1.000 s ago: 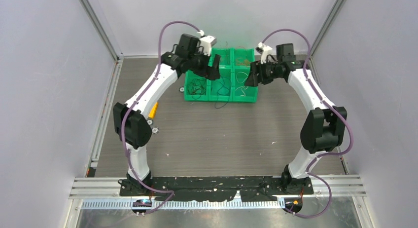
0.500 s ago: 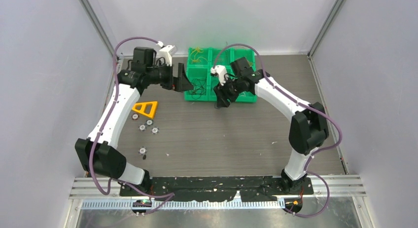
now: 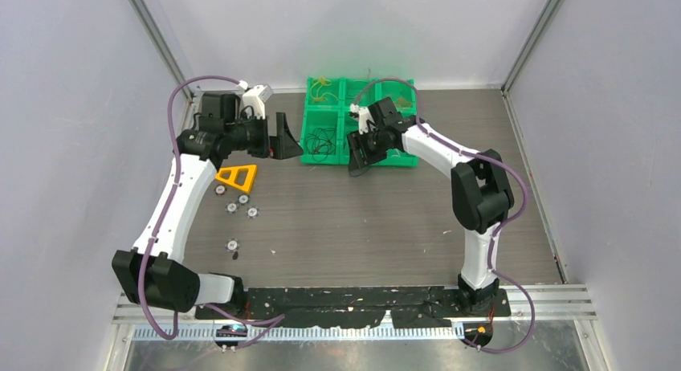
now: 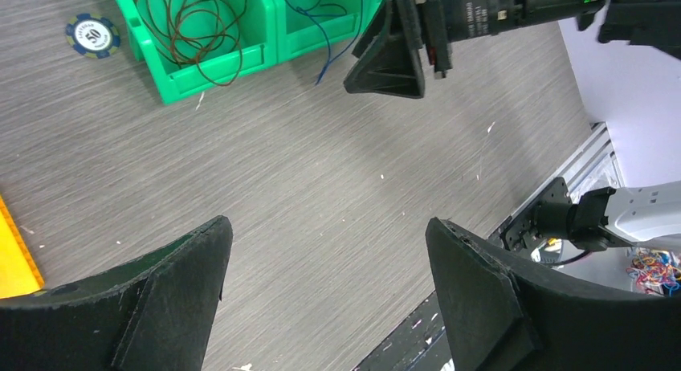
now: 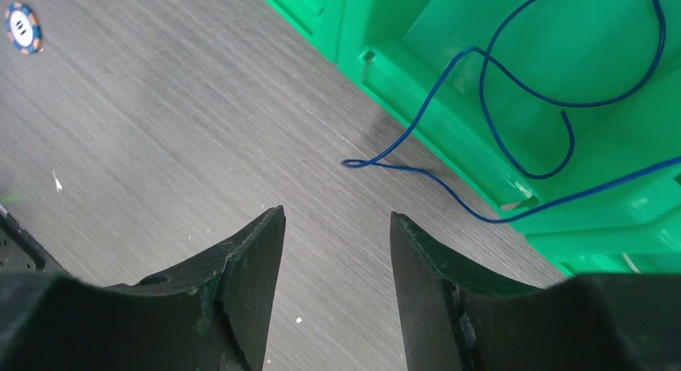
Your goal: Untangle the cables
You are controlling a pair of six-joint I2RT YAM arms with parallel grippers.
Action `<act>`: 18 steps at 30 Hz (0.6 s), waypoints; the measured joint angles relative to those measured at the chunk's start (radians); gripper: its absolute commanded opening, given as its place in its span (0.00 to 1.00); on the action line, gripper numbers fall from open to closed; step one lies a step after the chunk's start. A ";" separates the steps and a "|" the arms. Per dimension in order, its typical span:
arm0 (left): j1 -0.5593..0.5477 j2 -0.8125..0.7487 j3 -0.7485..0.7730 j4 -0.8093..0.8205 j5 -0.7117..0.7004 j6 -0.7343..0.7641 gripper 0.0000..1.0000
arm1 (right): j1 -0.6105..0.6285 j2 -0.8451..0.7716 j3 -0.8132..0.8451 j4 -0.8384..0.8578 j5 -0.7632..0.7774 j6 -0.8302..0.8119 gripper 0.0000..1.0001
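Clock set with 12 at the far wall. A second ago both arms crowded over the green tray (image 3: 329, 161). Since then the left gripper (image 4: 325, 226) has swung out to the tray's 9 o'clock, jaws spread wide and empty over bare table. The right gripper (image 5: 337, 218) has dropped to the tray's 6 o'clock rim, jaws about half apart with nothing between them.

Reading: the left arm has cleared out, and the right looks lined up for a single pick.

The blue cable (image 5: 417, 124) lies looped in the middle front compartment. A loop of it spills over the rim onto the table, with its long axis roughly 12-to-6 and the fold toward 6. The brown cable (image 4: 189, 22) sits coiled in the compartment at the blue one's 9 o'clock.
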 measured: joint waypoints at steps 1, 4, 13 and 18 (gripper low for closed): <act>0.004 -0.006 0.000 0.001 -0.001 0.000 0.92 | 0.000 0.011 0.000 0.007 0.005 0.013 0.55; 0.016 -0.019 0.000 0.002 -0.005 -0.004 0.92 | 0.000 0.049 0.003 0.026 0.021 0.048 0.52; 0.046 -0.033 -0.011 0.002 -0.008 -0.053 0.92 | -0.011 0.131 0.041 0.048 0.026 0.134 0.38; 0.049 -0.041 -0.011 0.002 -0.008 -0.059 0.92 | -0.024 0.157 0.086 0.077 -0.027 0.183 0.30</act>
